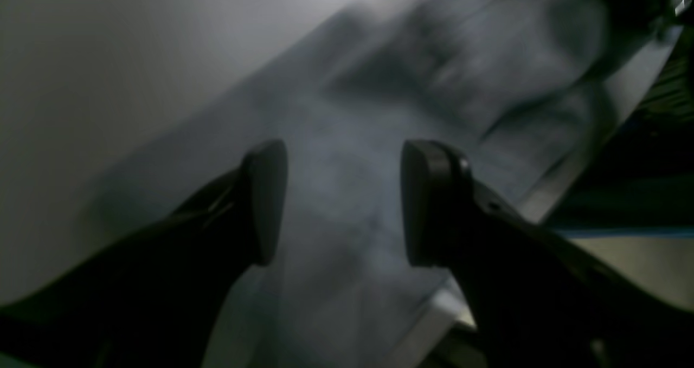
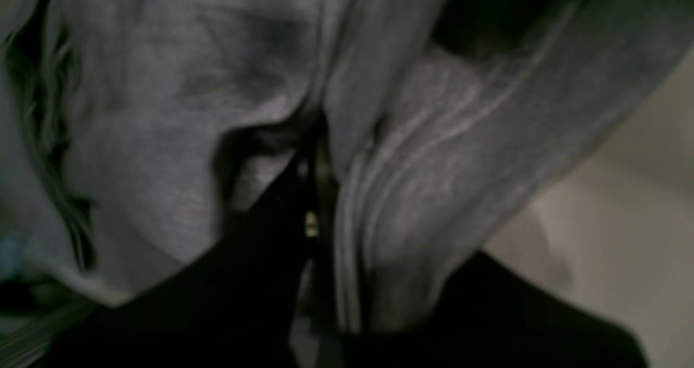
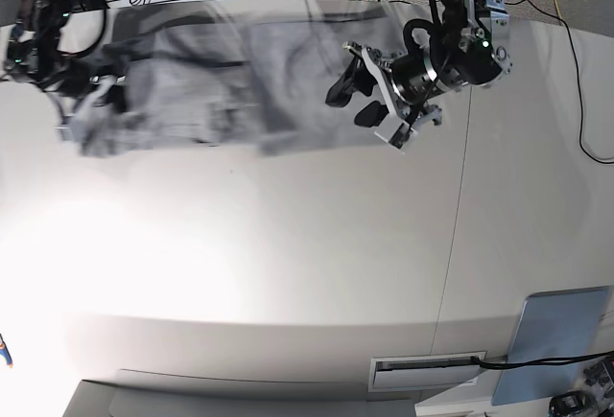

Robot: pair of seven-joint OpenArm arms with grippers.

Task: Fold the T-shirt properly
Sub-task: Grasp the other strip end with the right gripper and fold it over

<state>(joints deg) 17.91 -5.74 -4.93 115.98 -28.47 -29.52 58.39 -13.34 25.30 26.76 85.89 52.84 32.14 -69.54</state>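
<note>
The heather-grey T-shirt lies spread and motion-blurred along the table's far edge. My right gripper, at the left of the base view, is shut on the shirt's left end. In the right wrist view the gripper pinches a fold of the shirt with a stitched hem, and the cloth hangs over it. My left gripper is open and empty high above the shirt's right end. In the left wrist view its jaws stand wide apart above the blurred shirt. No lettering can be made out.
The white table stretches toward the front. A flat grey-blue panel lies at the front right corner. A yellow cable runs along the right. Cables and arm bases stand behind the table's far edge.
</note>
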